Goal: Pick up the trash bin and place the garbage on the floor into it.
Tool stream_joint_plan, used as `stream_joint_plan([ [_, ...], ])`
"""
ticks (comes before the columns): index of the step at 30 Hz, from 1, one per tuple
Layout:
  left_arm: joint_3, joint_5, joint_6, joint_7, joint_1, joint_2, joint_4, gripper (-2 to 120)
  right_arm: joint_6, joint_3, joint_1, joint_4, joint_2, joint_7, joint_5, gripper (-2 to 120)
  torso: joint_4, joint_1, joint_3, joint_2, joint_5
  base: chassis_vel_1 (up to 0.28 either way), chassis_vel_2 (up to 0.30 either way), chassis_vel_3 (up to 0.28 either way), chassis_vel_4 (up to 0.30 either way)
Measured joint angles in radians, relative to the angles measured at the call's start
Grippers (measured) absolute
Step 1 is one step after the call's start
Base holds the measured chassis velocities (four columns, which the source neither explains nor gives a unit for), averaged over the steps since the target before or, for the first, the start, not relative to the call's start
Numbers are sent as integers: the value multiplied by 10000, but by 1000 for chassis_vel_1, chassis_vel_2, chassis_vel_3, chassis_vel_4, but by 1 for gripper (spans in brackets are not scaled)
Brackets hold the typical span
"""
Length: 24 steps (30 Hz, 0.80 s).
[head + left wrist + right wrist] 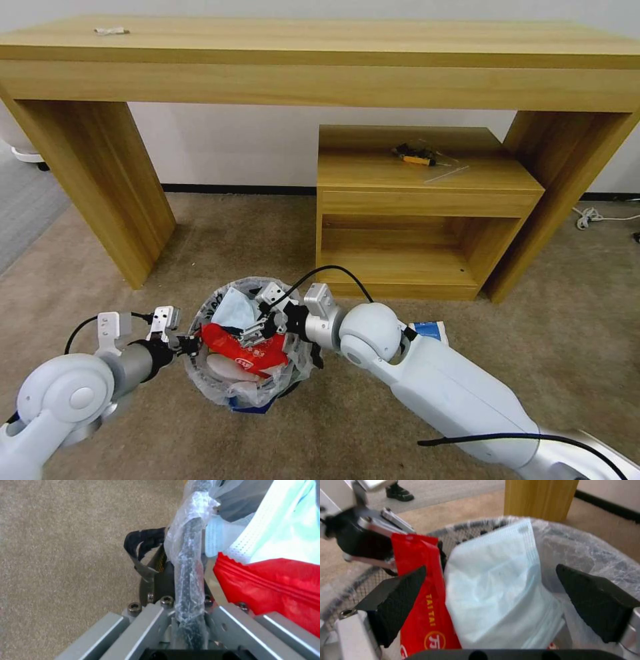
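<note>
Trash bin (248, 347) sits on the floor (133, 413), its rim clamped by left pincer (189, 344). Right pincer (263, 325) is wide over the mask (500, 590); a weak rim hold could tip it.

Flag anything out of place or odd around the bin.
The trash bin is brimful: a red wrapper and blue mask stand above the rim. A blue-and-white packet lies on the carpet beside the right arm, outside the bin.
</note>
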<state>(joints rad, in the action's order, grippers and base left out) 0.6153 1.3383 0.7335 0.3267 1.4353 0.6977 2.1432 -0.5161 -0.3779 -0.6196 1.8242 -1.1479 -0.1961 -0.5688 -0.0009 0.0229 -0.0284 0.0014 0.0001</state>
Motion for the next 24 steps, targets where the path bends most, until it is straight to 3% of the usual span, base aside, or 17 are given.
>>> stream_joint_plan([
  [11,52,-14,44,53,-4,14,134,0,111,-113,-241,-388,-315,155,-95,100,1,0,0,0,0,0,0,0,0],
  [24,114,-42,38,-30,1,38,42,0,193,-150,-222,-6,-282,105,-84,100,2,0,0,0,0,0,0,0,0],
])
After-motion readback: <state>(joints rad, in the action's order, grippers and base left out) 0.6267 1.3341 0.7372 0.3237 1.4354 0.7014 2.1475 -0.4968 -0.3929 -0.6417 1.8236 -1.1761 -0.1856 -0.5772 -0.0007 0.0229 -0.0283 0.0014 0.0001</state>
